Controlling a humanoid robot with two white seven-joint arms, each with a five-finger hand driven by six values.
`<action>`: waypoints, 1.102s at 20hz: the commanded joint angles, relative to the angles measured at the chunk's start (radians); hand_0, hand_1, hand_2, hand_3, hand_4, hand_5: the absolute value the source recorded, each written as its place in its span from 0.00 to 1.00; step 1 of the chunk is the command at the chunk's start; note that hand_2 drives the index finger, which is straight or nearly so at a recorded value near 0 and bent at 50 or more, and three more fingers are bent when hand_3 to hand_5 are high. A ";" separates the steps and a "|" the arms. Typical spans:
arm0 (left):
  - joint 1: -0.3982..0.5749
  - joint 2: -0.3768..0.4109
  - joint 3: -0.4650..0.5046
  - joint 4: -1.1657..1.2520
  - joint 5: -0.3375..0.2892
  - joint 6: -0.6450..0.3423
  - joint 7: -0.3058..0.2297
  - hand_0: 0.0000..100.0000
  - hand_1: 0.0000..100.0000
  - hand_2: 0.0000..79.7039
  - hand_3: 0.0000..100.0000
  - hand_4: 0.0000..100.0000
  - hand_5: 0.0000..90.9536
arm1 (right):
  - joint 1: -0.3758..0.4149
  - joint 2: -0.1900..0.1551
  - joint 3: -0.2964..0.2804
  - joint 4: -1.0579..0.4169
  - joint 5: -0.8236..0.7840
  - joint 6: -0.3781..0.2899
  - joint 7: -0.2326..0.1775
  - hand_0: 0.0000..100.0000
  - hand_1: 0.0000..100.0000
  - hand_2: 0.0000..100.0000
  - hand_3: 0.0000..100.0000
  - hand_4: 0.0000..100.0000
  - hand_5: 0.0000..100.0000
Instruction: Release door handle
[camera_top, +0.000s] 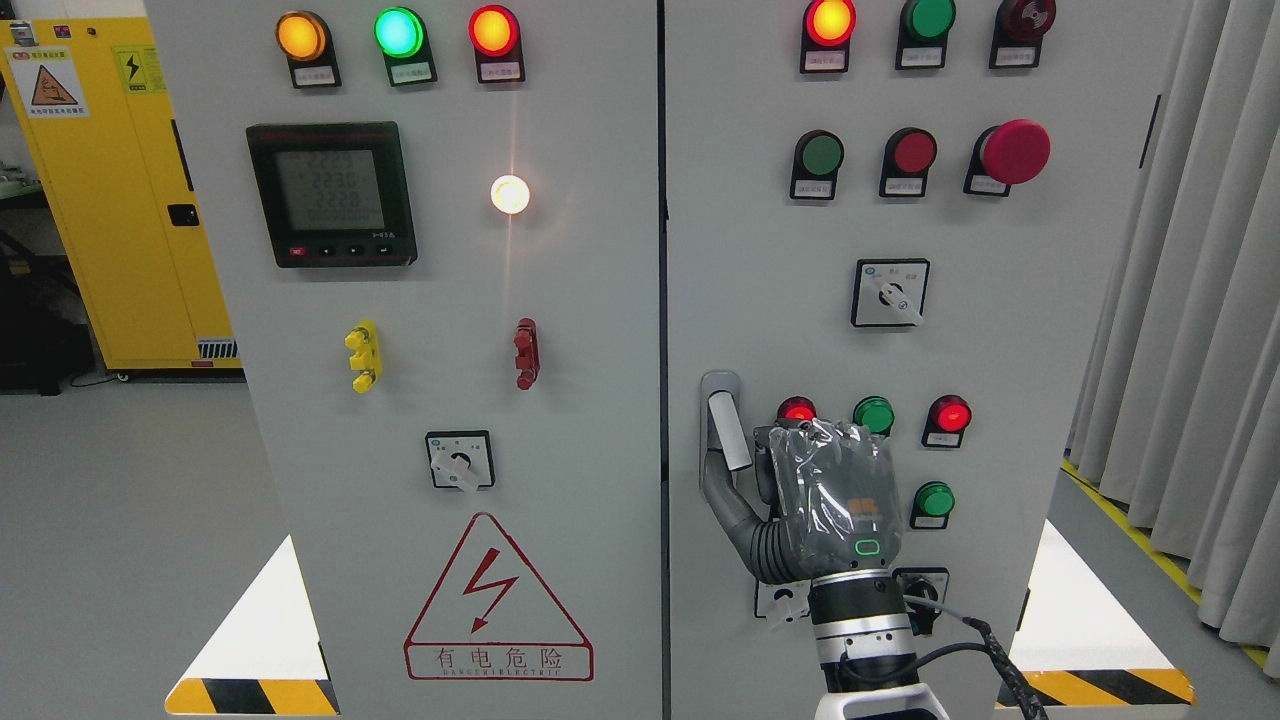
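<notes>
The grey door handle (722, 420) stands upright at the left edge of the right cabinet door (1000, 300), its silver lever tilted slightly out. My right hand (762, 462), wrapped in clear plastic, is directly to the right of the handle with its back toward the camera. Its thumb (728, 500) stretches left and up to the handle's lower end and seems to touch it. The other fingers (830, 440) lie to the right of the handle and do not wrap it. The hand covers some of the panel behind it. My left arm does not show.
Lit and unlit pushbuttons (873, 414), a red mushroom button (1012, 152) and rotary switches (889, 293) crowd the right door around the hand. The left door (450, 300) carries a meter and a hazard triangle. A yellow cabinet (110, 200) stands at left, curtains (1200, 300) at right.
</notes>
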 joint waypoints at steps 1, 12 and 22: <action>0.000 0.000 0.000 -0.012 0.000 -0.001 0.000 0.12 0.56 0.00 0.00 0.00 0.00 | 0.000 -0.001 -0.003 -0.002 0.000 0.001 -0.002 0.60 0.47 1.00 1.00 1.00 1.00; 0.000 0.000 0.000 -0.012 0.000 -0.001 0.000 0.12 0.56 0.00 0.00 0.00 0.00 | 0.012 -0.001 -0.004 -0.007 0.000 0.002 -0.005 0.66 0.47 1.00 1.00 1.00 1.00; 0.000 0.000 0.000 -0.012 0.000 -0.001 0.000 0.12 0.56 0.00 0.00 0.00 0.00 | 0.013 -0.001 -0.008 -0.008 -0.006 0.005 -0.005 0.66 0.46 1.00 1.00 1.00 1.00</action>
